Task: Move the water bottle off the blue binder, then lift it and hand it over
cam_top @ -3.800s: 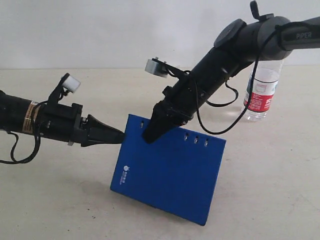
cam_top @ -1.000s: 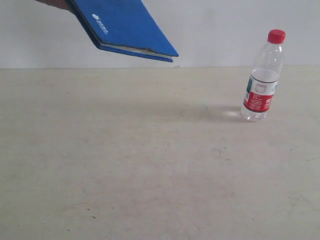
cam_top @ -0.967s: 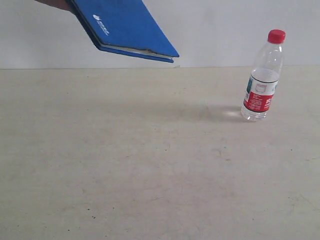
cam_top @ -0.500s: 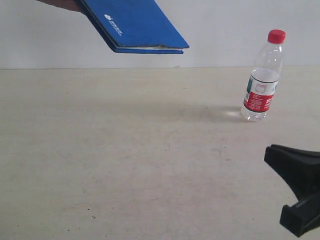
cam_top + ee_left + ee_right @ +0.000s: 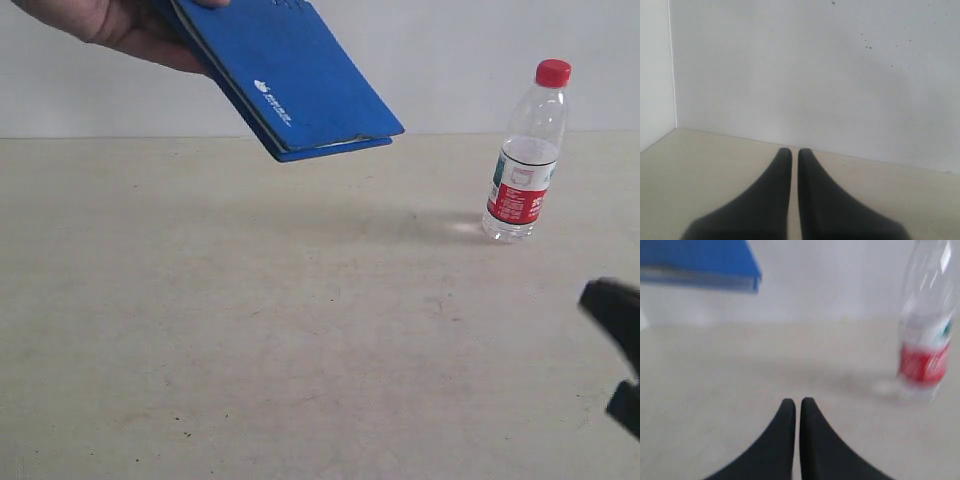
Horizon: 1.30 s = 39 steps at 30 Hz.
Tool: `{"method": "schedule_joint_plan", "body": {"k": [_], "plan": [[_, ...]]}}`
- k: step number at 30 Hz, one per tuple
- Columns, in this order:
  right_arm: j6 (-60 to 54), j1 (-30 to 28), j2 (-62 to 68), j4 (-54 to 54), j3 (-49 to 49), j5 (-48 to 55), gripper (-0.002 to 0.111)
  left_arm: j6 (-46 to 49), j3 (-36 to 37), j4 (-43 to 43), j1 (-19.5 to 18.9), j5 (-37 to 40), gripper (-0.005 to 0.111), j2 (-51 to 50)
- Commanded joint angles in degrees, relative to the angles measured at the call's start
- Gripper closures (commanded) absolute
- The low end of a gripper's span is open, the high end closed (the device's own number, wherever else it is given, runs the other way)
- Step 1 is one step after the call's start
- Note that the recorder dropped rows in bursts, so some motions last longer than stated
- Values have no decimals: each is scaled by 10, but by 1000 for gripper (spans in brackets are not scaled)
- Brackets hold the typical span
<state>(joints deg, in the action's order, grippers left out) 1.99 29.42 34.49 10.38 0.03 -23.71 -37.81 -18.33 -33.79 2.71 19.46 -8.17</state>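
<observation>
Water bottle [image 5: 525,155], upright on the table [image 5: 250,330] and well apart from the blue binder [image 5: 300,80] held aloft by a hand [image 5: 120,30], could be toppled if nudged by the right gripper [image 5: 796,401], which, like the left gripper [image 5: 791,150], is closed on nothing.

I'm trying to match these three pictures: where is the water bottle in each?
Exterior view: water bottle stands upright at the right of the table.
Left wrist view: not in it.
Right wrist view: blurred, standing on the table beyond the tool.
Shared landmark: the blue binder, held aloft in exterior and right wrist views.
</observation>
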Motion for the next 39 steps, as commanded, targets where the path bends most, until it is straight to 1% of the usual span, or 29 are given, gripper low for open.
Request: {"method": "schedule_joint_plan", "body": {"k": [1,2,4,7,9,10,17,19,25,28,39], "plan": [[-146,-136,-130,-39,0,13,109,0,3,2,-1,-2,102,1],[-139,-149,-156,-39,0,54,109,0,3,2,-1,-2,102,1],[-136,-170,-227,-38,0,168,109,0,3,2,-1,-2,102,1],[-136,-181,-325,-34,0,332,109,0,3,2,-1,-2,102,1],[-136,-192,-345,-32,0,429,109,0,3,2,-1,-2,102,1],[-131,-192,-345,-30,0,445,109,0,3,2,-1,1,102,1],[-120,-191,-345,-38,0,442,109,0,3,2,-1,1,102,5],[-99,-191,-345,-43,0,432,109,0,3,2,-1,0,102,5],[-95,-191,-345,-45,0,407,109,0,3,2,-1,0,102,5],[-93,-191,-345,-46,0,441,109,0,3,2,-1,0,102,5],[-99,-191,-345,-24,0,441,109,0,3,2,-1,0,102,5]]}}
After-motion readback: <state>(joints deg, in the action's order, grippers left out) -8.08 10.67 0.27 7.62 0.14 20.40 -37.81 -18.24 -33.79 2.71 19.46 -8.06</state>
